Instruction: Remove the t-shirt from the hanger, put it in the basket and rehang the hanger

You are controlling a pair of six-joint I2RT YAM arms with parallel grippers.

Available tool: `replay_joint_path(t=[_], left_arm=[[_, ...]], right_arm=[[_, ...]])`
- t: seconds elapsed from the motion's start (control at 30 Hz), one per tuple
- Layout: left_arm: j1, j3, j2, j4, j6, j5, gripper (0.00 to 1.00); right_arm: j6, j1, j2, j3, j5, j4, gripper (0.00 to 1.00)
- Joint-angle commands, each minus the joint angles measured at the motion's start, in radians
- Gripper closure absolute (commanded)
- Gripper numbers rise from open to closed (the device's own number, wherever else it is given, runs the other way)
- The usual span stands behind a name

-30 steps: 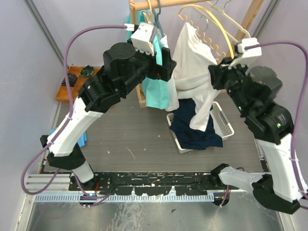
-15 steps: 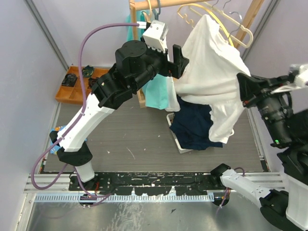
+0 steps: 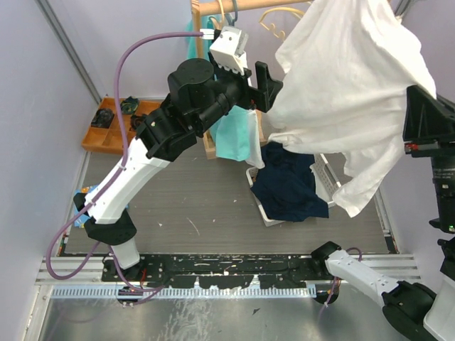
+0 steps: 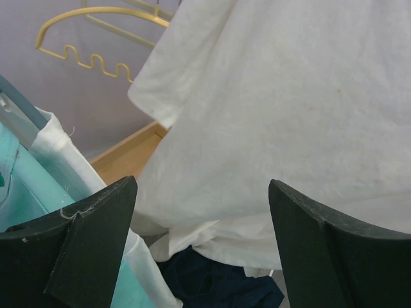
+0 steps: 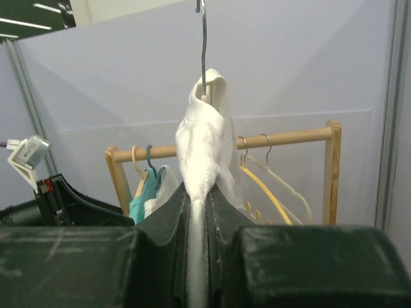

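In right hand [image 5: 198, 200], one t-shirt [image 5: 203, 131]

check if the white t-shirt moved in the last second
Yes. In the top view the white t-shirt has moved up and to the right relative to the wooden rack, carried by the right gripper.

Top camera looks down from above and behind — all three views share the white t-shirt [image 3: 348, 92], wrist cameras close.

T-shirt [image 3: 348, 106] hangs over basket [image 3: 328, 183] (rack [image 3: 206, 8] behind), tray [image 3: 99, 135] far left
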Motion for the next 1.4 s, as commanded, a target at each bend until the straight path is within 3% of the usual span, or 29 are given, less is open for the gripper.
replay_joint_path(t=[0.0,0.4,0.6,1.03,1.37], left_arm=[[0.004,-0.005,-0.017,0.047,-0.012,0.012,0.1],[0.004,-0.009,-0.024,0.041,-0.008,0.009,0.1],[0.004,-0.009,-0.021,0.042,-0.006,0.009,0.1],[0.009,0.014,-0.01,0.049,0.002,0.019,0.1],[0.009,0.049,0.023,0.058,-0.024,0.068,0.11]], right_arm=[[-0.035,-0.008,0.04,0.083,-0.016,0.207,0.99],[-0.023,-0.02,0.059,0.154,-0.054,0.244,0.99],[0.012,-0.03,0.052,0.169,-0.121,0.165,0.99],[0.217,-0.062,-0.098,-0.101,-0.226,-0.05,0.99],[0.233,-0.172,-0.148,-0.193,-0.291,-0.171,0.99]])
